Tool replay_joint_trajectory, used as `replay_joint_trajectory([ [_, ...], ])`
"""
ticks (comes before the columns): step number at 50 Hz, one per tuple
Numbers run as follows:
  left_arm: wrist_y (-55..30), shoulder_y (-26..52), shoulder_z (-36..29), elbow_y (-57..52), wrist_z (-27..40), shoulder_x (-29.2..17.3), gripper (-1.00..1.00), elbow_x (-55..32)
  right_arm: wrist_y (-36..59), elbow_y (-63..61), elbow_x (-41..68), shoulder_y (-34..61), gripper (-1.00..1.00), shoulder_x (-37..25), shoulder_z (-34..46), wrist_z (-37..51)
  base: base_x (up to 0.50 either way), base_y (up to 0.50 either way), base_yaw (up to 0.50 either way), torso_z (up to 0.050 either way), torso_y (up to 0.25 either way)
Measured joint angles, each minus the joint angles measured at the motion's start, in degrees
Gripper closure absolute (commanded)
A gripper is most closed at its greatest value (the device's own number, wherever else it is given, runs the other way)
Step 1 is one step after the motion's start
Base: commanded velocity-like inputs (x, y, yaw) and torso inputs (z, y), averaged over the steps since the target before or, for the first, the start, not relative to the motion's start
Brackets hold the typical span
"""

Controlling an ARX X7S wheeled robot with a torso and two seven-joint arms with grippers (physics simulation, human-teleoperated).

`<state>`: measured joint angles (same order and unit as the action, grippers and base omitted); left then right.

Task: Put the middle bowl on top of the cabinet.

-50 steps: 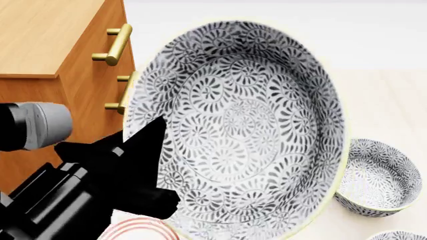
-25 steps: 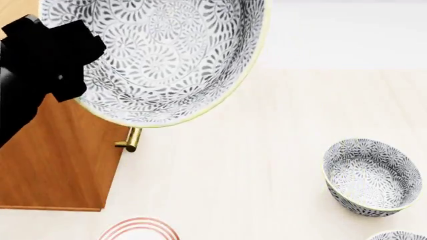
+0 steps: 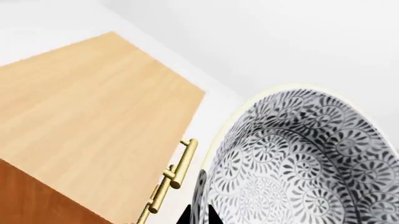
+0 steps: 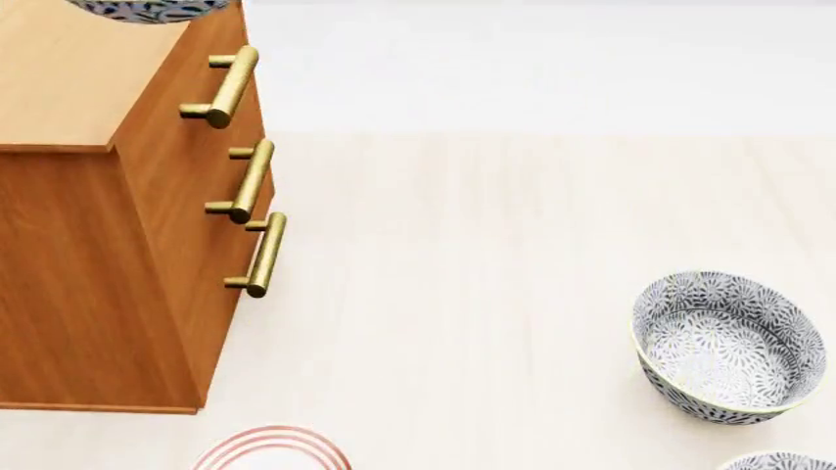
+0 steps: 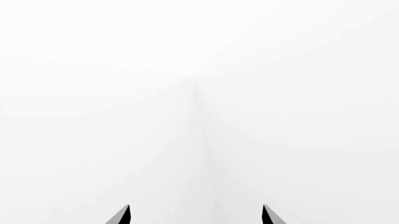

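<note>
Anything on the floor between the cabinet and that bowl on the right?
No. In the head view the pale floor between the cabinet and the right bowl is bare; the red-ringed plate lies nearer, below that stretch.

The flower-patterned grey-and-white middle bowl [image 4: 151,9] is mostly cut off above the head view; the left gripper [image 3: 198,212] shows only a dark sliver, its grip probably closed but unclear.

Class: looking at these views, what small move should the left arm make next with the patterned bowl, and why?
Probably level and lower it. The middle bowl hangs tilted in the left gripper, its rim by the brass handle, so it likely needs carrying further over the cabinet top first.
</note>
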<state>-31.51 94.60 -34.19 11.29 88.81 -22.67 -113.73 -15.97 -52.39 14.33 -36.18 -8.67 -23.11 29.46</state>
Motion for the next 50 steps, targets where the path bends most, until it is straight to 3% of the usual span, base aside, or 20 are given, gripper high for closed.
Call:
replay_joint_trajectory([
  [19, -2.98, 13.11, -10.08, 29.35, -7.58, 0.76, 1.0, 9.03, 0.37, -0.89, -0.91, -0.23, -1.0, -0.33, 1.18, 1.0, 0.0, 0.0, 0.0, 0.0, 0.001],
  [50, 0.45, 11.99, -16.77, 52.76, -20.28, 2.72, 1.0, 17.17, -0.83, -1.06, -0.79, -1.59, -1.0, -1.18, 1.08, 1.91, 0.0, 0.0, 0.0, 0.0, 0.0],
])
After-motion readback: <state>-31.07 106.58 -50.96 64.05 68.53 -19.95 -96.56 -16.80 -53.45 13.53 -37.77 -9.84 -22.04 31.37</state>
